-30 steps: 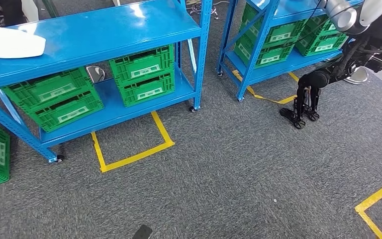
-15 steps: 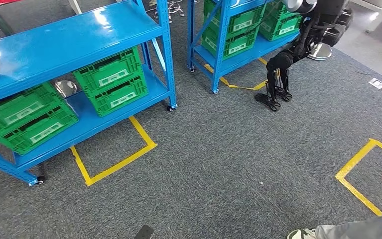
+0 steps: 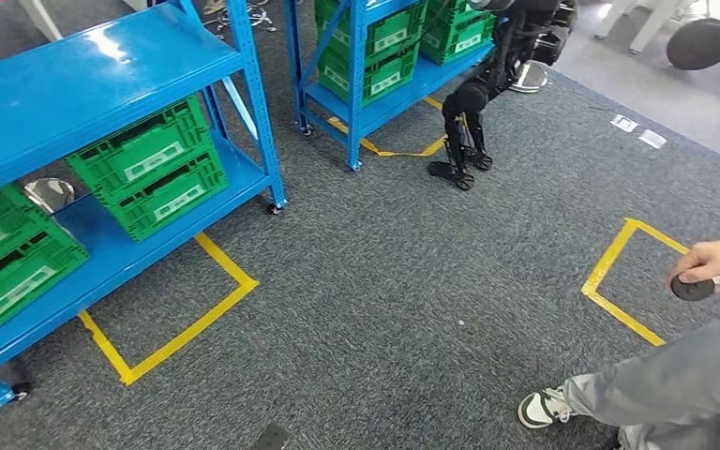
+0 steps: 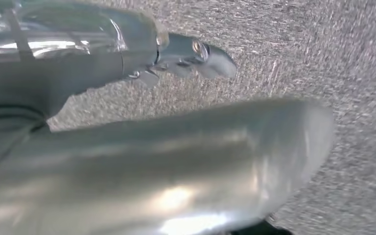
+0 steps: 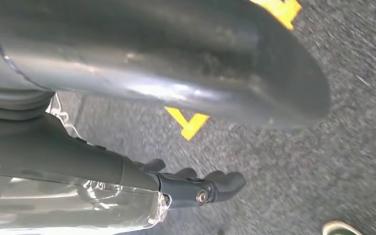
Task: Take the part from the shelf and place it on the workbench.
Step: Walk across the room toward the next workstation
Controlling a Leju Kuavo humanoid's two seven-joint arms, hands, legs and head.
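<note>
Left robot hand (image 4: pixel 127 147) has a glossy silver-grey thumb; right robot hand (image 5: pixel 196 188) has dark fingers, a screw.

Grey carpet floor (image 3: pixel 384 281) is marked with yellow tape outlines (image 3: pixel 173 323). Two blue shelf racks (image 3: pixel 94 84) are stood on it on small castors. Green crates (image 3: pixel 150 169) are stacked in pairs on the lower decks. A round metal object (image 3: pixel 49 194) is seen beside them.
</note>
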